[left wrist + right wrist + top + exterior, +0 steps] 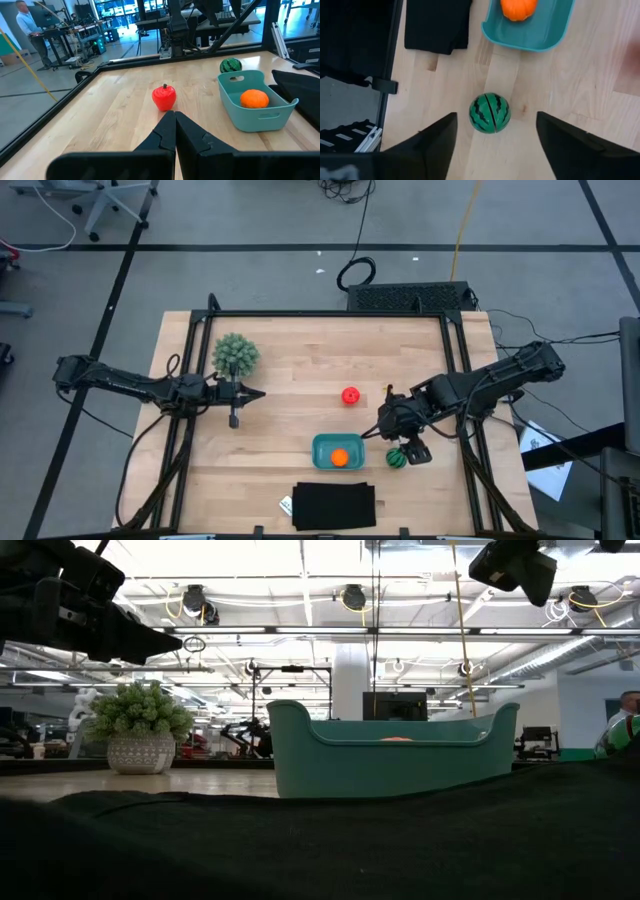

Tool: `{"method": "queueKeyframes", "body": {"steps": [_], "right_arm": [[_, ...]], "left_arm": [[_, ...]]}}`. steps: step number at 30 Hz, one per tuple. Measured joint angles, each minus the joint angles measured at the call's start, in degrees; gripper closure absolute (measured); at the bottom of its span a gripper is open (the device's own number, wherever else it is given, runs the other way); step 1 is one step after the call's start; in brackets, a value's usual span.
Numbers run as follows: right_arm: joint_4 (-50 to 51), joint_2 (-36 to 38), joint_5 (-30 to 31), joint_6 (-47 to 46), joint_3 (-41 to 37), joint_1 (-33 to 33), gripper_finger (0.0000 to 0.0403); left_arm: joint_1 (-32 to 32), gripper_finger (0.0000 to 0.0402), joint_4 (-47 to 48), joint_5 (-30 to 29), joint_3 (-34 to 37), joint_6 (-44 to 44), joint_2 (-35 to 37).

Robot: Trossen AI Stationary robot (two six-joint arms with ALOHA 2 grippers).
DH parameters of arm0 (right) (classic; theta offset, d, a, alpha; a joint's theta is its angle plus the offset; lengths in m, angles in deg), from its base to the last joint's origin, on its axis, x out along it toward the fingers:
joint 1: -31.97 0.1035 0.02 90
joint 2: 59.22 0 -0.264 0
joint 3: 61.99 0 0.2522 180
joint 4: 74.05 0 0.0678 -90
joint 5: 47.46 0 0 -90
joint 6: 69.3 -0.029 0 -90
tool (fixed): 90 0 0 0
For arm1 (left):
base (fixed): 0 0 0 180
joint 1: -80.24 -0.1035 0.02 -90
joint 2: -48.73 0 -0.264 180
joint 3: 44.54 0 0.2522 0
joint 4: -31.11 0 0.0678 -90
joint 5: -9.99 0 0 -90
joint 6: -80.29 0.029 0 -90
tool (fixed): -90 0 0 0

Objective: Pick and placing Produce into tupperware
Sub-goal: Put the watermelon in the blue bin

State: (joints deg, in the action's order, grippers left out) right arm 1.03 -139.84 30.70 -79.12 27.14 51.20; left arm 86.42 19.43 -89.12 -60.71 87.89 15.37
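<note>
Dark fingers on the right gripper (495,137) are spread wide, holding nothing, hanging just over the melon (490,113), which sits on the wood right beside the tub (338,450). Looks lined up for a grab, I'd guess. The left gripper (175,131) is pinched tight and empty, parked over by the plant (236,353), well away from the action.

Progress-wise: the orange (340,458) is already in the tub, so one of three done. The melon is next to the tub on the right arm's side, and the red one (349,395) is out mid-table, a bit beyond the tub. Two left to go.
</note>
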Motion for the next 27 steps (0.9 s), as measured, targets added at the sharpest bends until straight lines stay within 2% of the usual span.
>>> {"method": "queueKeyframes", "body": {"steps": [5,9,27], "right_arm": [[-0.5,0.0,0.3,0.0,0.0,0.0,0.0102],[-0.8,0.0,1.6,-0.9,-1.0,0.9,0.0088],[-14.7,0.0,1.2,-2.9,-16.2,3.4,0.0085]], "left_arm": [[0.0,0.0401,0.3,0.0,0.0,-0.2,0.0],[0.0,0.0401,0.4,0.0,0.0,-0.2,0.0],[0.0,0.0401,0.4,0.0,0.0,-0.4,0.0]]}}
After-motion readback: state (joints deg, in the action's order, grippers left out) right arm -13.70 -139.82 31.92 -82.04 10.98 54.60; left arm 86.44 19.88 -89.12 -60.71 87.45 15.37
